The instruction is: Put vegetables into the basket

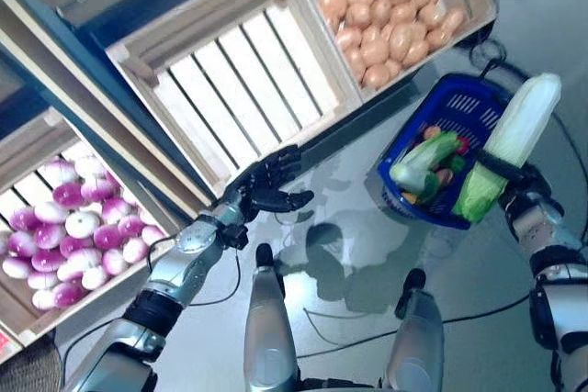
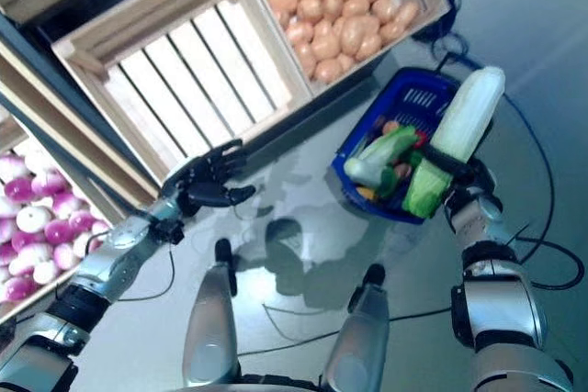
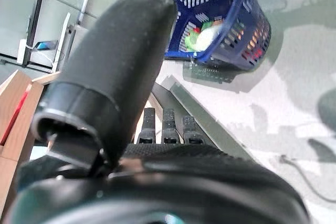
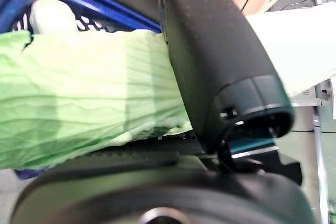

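My right hand (image 1: pixel 514 181) is shut on a long pale green cabbage (image 1: pixel 513 140), white at one end and leafy green at the other, and holds it tilted just above the near right rim of the blue basket (image 1: pixel 459 107). The cabbage also shows in the right wrist view (image 4: pixel 89 98) with my thumb (image 4: pixel 220 61) curled over it. The basket stands on the floor and holds a green and white leafy vegetable (image 1: pixel 424 162) and small red and orange pieces. My left hand (image 1: pixel 266 185) is open and empty in front of the empty wooden crate (image 1: pixel 234 80).
A wooden stand runs along the left and top, with a crate of purple and white round vegetables (image 1: pixel 69 236) and a crate of brown potatoes (image 1: pixel 390 11). Grey floor (image 1: pixel 367 254) lies between the stand and the basket.
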Motion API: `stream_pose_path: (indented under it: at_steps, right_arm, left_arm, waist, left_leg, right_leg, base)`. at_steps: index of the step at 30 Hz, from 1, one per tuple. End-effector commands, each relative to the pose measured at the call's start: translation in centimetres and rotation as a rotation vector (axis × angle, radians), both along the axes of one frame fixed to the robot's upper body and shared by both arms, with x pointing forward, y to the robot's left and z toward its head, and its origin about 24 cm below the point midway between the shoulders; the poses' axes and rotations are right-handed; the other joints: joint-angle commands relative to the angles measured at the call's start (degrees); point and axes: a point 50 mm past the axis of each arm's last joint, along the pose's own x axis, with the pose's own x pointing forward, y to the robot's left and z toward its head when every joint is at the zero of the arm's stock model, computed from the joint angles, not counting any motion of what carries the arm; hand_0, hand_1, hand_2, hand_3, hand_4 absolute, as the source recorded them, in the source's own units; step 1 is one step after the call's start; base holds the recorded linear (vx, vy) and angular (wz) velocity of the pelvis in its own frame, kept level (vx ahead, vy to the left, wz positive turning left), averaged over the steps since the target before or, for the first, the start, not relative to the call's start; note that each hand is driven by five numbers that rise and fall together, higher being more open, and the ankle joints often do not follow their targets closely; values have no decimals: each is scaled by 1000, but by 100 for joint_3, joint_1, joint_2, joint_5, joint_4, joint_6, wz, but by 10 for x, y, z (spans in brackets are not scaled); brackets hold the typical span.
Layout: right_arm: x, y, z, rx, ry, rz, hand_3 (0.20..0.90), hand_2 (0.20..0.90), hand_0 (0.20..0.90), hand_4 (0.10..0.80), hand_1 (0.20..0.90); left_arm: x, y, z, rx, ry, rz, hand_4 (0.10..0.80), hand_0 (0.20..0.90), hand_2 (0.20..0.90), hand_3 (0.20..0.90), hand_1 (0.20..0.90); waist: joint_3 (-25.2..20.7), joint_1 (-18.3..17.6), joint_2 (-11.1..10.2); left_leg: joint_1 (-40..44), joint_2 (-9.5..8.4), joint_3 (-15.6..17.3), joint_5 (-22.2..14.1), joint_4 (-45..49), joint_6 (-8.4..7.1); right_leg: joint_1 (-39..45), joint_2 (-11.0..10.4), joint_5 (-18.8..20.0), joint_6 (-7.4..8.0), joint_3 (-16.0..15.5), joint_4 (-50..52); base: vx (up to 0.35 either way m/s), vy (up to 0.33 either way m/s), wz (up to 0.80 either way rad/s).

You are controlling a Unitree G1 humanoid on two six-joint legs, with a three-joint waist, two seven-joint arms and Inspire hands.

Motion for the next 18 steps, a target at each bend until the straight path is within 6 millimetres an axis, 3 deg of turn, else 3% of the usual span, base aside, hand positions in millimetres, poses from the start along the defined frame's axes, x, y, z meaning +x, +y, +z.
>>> stream_pose_path:
  at_steps: [1,8,9,18]
  right_arm:
    - [-1,-22,62,-105,-252,-110,300,300,300,400,300]
    - [7,-17,92,-169,-317,-80,300,300,300,400,300]
    - [7,-16,93,-173,-317,-82,900,900,900,800,900]
    - [5,-21,90,-123,-307,-83,900,900,900,800,900]
  left_arm:
    - [4,-5,57,-117,-278,-45,800,900,900,900,900]
    - [2,-5,75,-180,-352,-69,800,900,900,900,900]
    - [2,-7,76,-188,-354,-71,800,900,900,900,900]
    - [1,-9,82,-184,-372,-113,800,900,900,900,900]
  waist:
    - [-274,88,-58]
    - [-53,19,40]
    - [-67,13,44]
    - [-130,-14,6]
  left_leg:
    - [89,239,-383,-932,573,-101]
    - [-715,160,-435,-1299,1588,-31]
    - [-743,173,-436,-1513,1757,-46]
    - [-854,244,-392,-1471,1888,-3]
  right_leg:
    - [54,-209,-526,-235,410,655]
    - [-956,-314,-643,-325,617,1498]
    - [-1021,-332,-798,-271,648,1648]
    - [-1191,-367,-666,-305,615,1701]
  base:
    - [-23,-14,13]
    - [-109,-4,2]
    - [0,0,0]
    - [-38,1,0]
